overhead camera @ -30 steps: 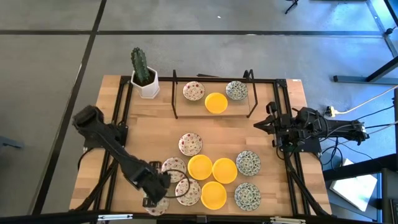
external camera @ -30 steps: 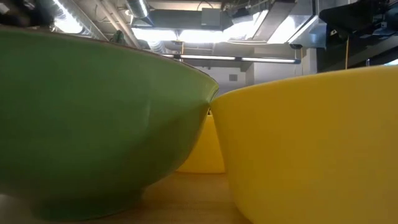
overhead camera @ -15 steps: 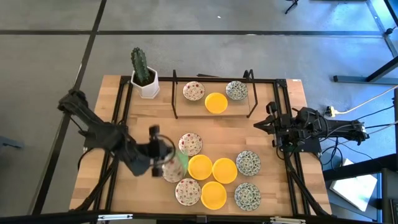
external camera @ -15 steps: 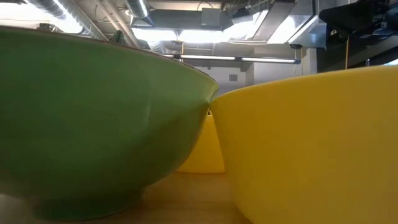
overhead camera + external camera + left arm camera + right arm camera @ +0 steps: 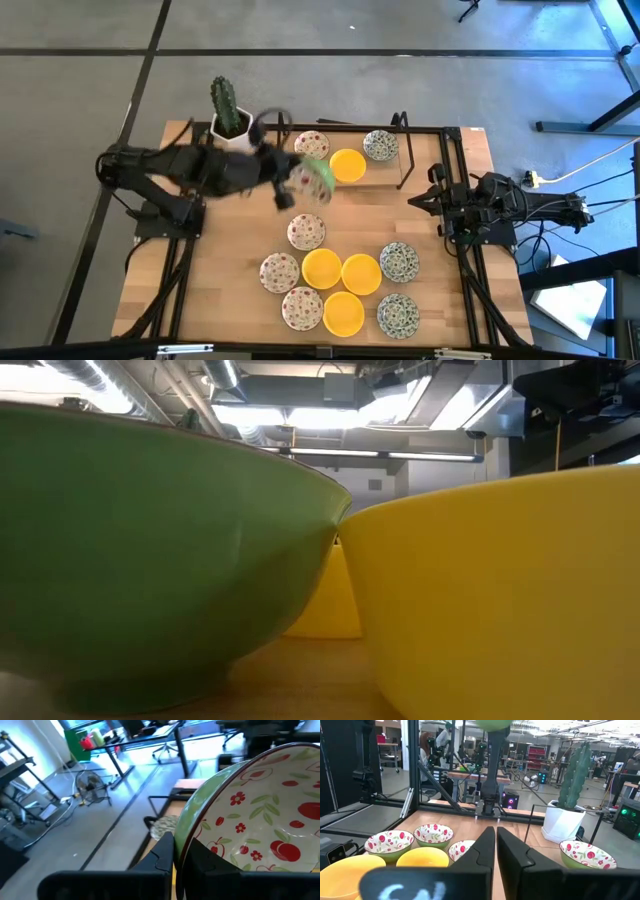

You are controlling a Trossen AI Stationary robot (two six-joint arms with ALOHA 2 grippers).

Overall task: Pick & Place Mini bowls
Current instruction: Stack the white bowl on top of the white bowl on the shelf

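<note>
Pinching a red-speckled mini bowl (image 5: 316, 177), left gripper (image 5: 290, 182) hovers beside the cactus pot (image 5: 233, 133), black rack (image 5: 283, 155) ahead holding three bowls, right gripper (image 5: 420, 198) pressed together at the table (image 5: 240, 215) edge

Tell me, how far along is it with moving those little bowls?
Three bowls already sit inside the black rack at the table's far end. The left gripper carries a red-flowered bowl toward it, fingers clamped on its rim. Eight bowls remain in the near cluster. The right gripper waits.

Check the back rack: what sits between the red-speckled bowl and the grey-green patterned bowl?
A plain yellow bowl sits between the red-speckled bowl and the grey-green bowl, slightly nearer the front, as the high view shows.
</note>
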